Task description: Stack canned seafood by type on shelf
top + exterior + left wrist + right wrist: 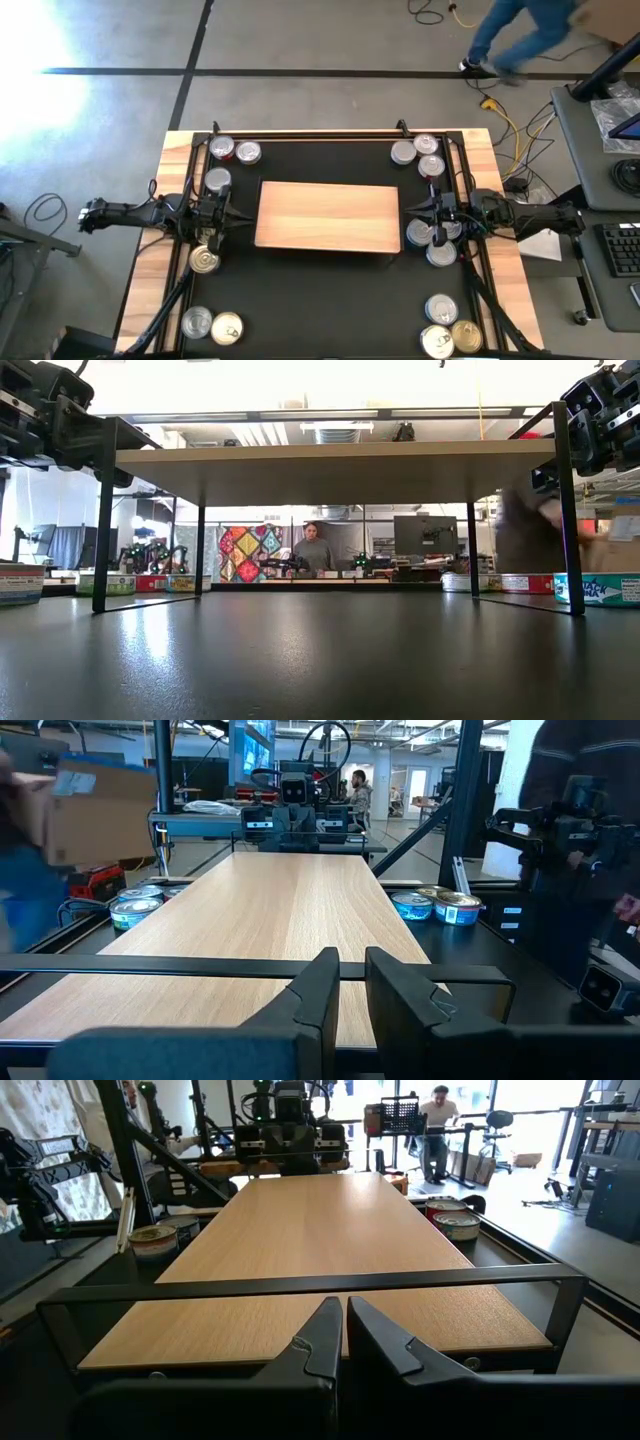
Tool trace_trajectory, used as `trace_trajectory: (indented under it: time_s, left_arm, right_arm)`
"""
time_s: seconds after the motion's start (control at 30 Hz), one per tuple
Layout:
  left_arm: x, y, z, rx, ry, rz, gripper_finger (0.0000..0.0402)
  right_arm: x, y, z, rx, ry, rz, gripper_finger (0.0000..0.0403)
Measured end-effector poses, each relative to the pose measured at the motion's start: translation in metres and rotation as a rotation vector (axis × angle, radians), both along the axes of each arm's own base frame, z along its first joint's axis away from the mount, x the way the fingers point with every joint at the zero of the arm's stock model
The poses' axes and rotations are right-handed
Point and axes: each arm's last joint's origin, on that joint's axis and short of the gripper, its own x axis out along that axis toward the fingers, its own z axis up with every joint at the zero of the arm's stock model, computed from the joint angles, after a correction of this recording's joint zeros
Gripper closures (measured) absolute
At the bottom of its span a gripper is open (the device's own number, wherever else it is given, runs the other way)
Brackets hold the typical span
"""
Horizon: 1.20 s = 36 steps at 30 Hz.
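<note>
The shelf (328, 216) is a pale wood board in the middle of the black mat, raised on thin black legs (101, 530). Canned seafood stands on the mat in clusters: far left (234, 151), left (204, 261), near left (212, 325), far right (420, 152), right (432, 238) and near right (447, 328). My left gripper (243, 216) hovers level at the shelf's left end, its fingers (325, 985) nearly together with nothing between them. My right gripper (344, 1308) faces the shelf's right end (410, 208), shut and empty.
The shelf's top (280, 910) is bare wood, with a black frame bar across each end. A person (520, 35) walks past beyond the far edge, and another (315, 548) sits in the room behind. A desk with a keyboard (620, 245) stands to the right.
</note>
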Motion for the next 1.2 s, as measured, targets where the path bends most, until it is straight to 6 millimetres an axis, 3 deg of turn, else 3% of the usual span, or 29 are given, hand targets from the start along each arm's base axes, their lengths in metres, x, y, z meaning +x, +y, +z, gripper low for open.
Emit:
trace_trajectory:
  time_s: [0.33,0.5,0.7,0.87,0.93,1.0,1.03,1.1,1.2]
  left_arm:
    - [0.000,0.000,0.000,0.000,0.000,0.000,0.0363]
    - [0.000,0.000,0.000,0.000,0.000,0.000,0.0363]
    - [0.000,0.000,0.000,0.000,0.000,0.000,0.0363]
    - [0.000,0.000,0.000,0.000,0.000,0.000,0.0363]
    - [0.000,0.000,0.000,0.000,0.000,0.000,0.0363]
    - [0.000,0.000,0.000,0.005,0.002,0.000,0.0363]
    - [0.000,0.001,-0.001,0.091,0.020,0.015,0.0363]
    - [-0.001,0.008,0.004,0.500,0.017,0.187,0.0363]
    - [-0.003,0.011,0.018,1.109,0.028,0.317,0.0363]
  right_arm:
    - [0.001,0.000,0.007,0.027,-0.074,-0.012,0.0390]
    - [0.000,-0.002,0.024,0.462,-0.268,-0.036,0.0390]
    - [-0.005,-0.009,0.041,0.703,-0.518,-0.197,0.0390]
    - [-0.015,-0.016,0.057,1.018,-0.776,-0.365,0.0390]
    - [-0.019,-0.018,0.065,1.080,-0.850,-0.414,0.0390]
    - [-0.021,-0.020,0.070,1.003,-0.867,-0.548,0.0390]
    - [-0.020,-0.021,0.071,0.922,-0.845,-0.643,0.0390]
    - [-0.018,-0.024,0.068,0.768,-0.766,-0.826,0.0390]
    - [-0.011,-0.026,0.070,0.810,-0.789,-0.977,0.0390]
